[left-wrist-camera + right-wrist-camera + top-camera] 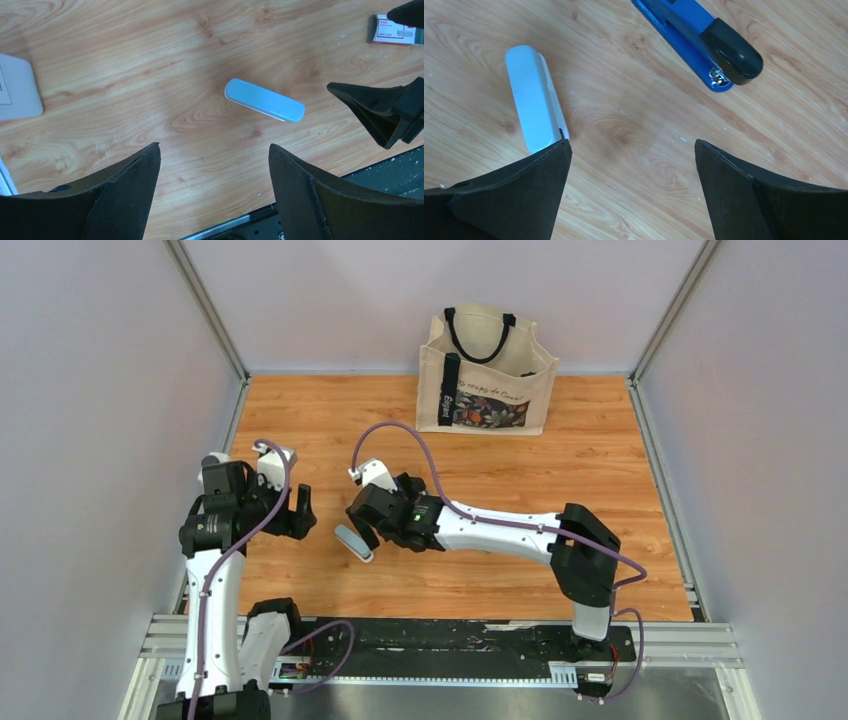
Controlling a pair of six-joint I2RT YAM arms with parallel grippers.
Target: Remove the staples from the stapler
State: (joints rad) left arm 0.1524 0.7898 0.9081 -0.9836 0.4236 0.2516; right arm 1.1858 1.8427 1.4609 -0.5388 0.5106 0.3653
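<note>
The stapler [696, 40] lies flat on the counter [634, 100], upper right in the right wrist view, clear of the right claw [632, 144]. That claw is wide open and empty. The left claw [214, 147] is open too, near a pale bar [264, 100]. The stapler looks small, hard and light, so I think it may slide. Best to pinch its long blue sides, not the round black top. The staples are hidden.
</note>
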